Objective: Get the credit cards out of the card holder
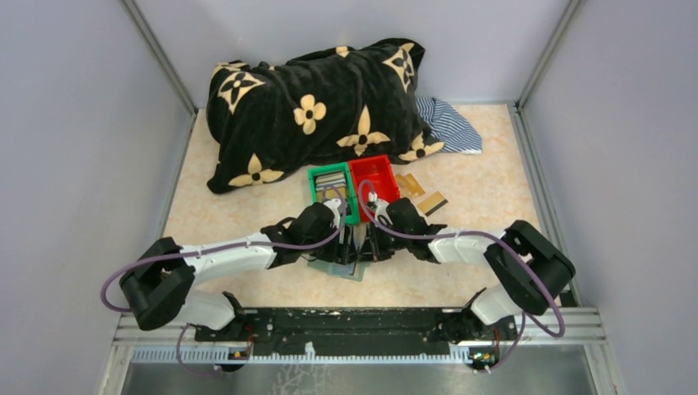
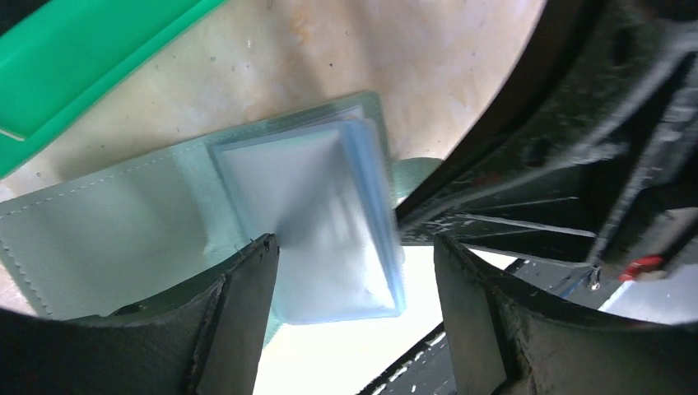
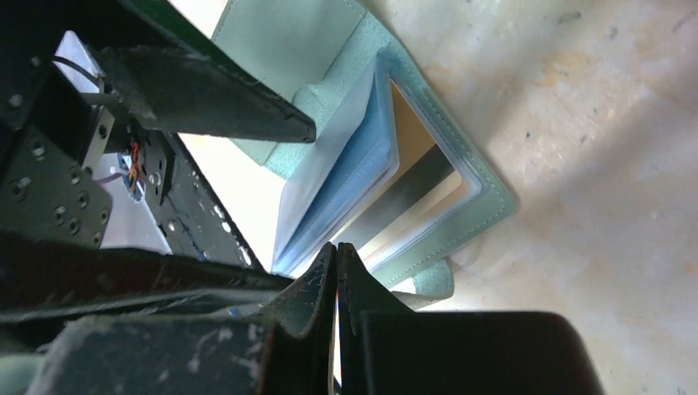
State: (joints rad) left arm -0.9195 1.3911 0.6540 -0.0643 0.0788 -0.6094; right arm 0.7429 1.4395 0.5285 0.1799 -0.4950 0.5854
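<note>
- The soft grey-green folding card holder (image 2: 107, 222) lies open on the beige mottled table (image 1: 247, 214). It sits at the near middle, just in front of the green plastic bin (image 1: 329, 185), and both arms meet over it.
- The holder's see-through inner pockets (image 2: 329, 206) stand fanned up from the spine; the left wrist view is blurred here.
- The left gripper (image 2: 354, 288) has its jaws spread wide and holds nothing. It hangs low over the holder, with the fanned pockets in the gap between the fingers (image 2: 239, 304).
- The right gripper (image 3: 337, 255) has its jaws pressed fully together, tips at the near edge of the pocket stack. I cannot tell whether a pocket leaf is pinched between them.
- One thin gold credit card with a black stripe (image 3: 409, 132) sits in a pocket against the holder's outer flap, seen from the right wrist.
- Three more gold credit cards (image 1: 432, 202) lie loose on the table just right of the red plastic bin (image 1: 379, 174).
- The green bin holds flat greyish items, too small to identify.
- At the back of the table lie a black plush blanket with tan flower print (image 1: 313, 107) and a blue-striped cloth (image 1: 451, 125).
</note>
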